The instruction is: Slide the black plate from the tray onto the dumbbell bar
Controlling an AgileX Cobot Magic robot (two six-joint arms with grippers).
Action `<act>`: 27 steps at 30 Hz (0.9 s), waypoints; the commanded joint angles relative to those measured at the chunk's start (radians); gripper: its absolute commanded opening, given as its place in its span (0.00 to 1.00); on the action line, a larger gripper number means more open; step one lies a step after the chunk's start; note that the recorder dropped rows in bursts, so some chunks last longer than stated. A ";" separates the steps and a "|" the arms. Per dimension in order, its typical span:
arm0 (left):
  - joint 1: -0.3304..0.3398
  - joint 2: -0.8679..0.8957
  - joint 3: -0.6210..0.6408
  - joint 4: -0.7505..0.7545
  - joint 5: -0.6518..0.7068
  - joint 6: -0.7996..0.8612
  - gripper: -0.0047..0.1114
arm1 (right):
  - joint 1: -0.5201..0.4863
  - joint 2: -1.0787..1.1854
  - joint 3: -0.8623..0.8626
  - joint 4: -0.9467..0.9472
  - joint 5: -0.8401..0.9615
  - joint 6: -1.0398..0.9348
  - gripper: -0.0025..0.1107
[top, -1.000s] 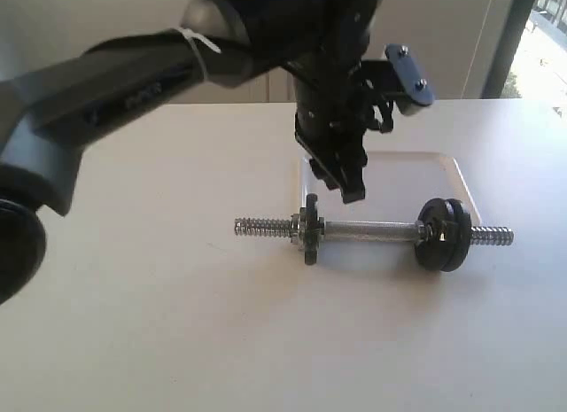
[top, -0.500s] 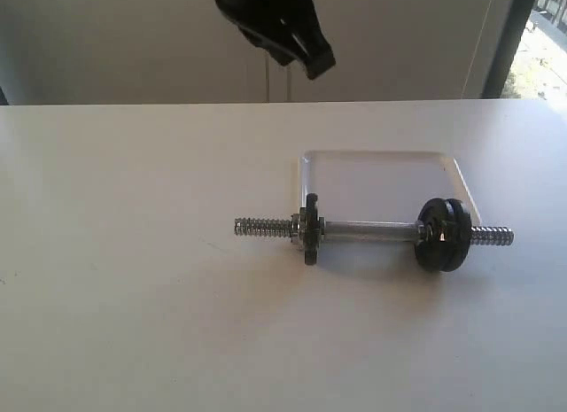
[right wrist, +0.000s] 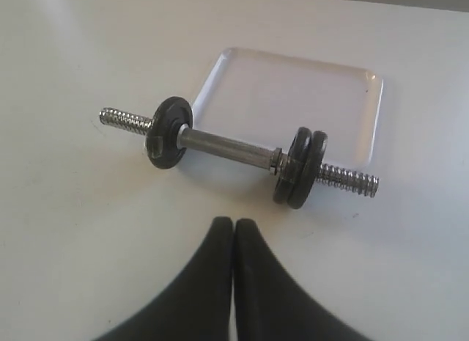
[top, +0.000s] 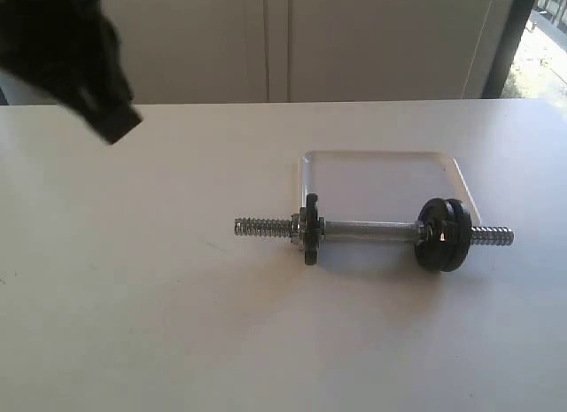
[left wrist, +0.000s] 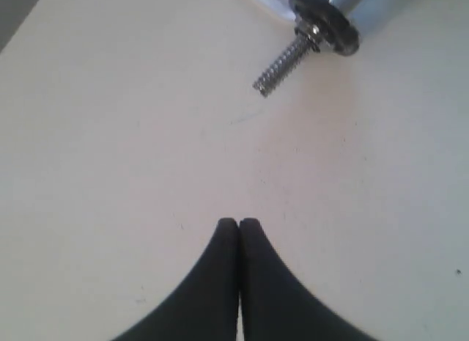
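The black plate (right wrist: 167, 133) sits threaded on the dumbbell bar (right wrist: 227, 147), upright on its rim near one threaded end, with what looks like a small collar nut (left wrist: 309, 34) against its outer face. Toward the other end, a pair of black discs (right wrist: 300, 167) stands pressed together on the same rod. The bar lies on the white table (top: 133, 297) just beside the tray (right wrist: 293, 84), parallel to its near rim. The discs at either end appear to carry the rod clear of the surface and steady it against rolling. No dark disc shows in the tray, only its pale floor, which suggests the job set here is finished or all but finished.

The left gripper (left wrist: 239, 225) hangs over bare table well apart from the bar, its two black fingers pressed tip to tip with nothing between them. In the exterior view it is only a dark blur at the upper left. The right gripper (right wrist: 234, 224) hovers on the near side of the bar, its fingers likewise closed flat together and empty. With both grippers clear of the metal, the plate rests on the rod by its own weight alone.
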 commanded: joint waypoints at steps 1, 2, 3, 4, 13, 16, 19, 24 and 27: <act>-0.001 -0.214 0.234 0.005 -0.049 -0.140 0.04 | -0.002 -0.005 0.001 -0.003 -0.062 0.010 0.03; -0.001 -0.266 0.292 0.005 -0.068 -0.166 0.04 | -0.002 -0.005 0.003 -0.003 -0.075 0.014 0.03; -0.001 -0.316 0.350 0.005 -0.093 -0.195 0.04 | -0.002 -0.005 0.011 -0.003 -0.092 0.023 0.03; -0.001 -0.369 0.406 0.005 -0.119 -0.224 0.04 | -0.002 -0.005 0.020 -0.003 -0.105 0.033 0.03; -0.001 -0.670 0.739 0.120 -0.296 -0.470 0.04 | -0.002 -0.005 0.078 -0.003 -0.162 0.035 0.03; -0.001 -0.688 0.748 0.092 -0.277 -0.476 0.04 | -0.002 -0.005 0.078 -0.003 -0.165 0.035 0.03; -0.001 -0.688 0.748 0.079 -0.299 -0.476 0.04 | -0.002 -0.005 0.078 -0.003 -0.165 0.035 0.03; -0.001 -0.688 0.748 0.079 -0.302 -0.476 0.04 | -0.002 -0.005 0.078 -0.003 -0.165 0.035 0.03; -0.001 -0.688 0.748 0.079 -0.302 -0.476 0.04 | -0.002 -0.005 0.078 -0.003 -0.165 0.035 0.03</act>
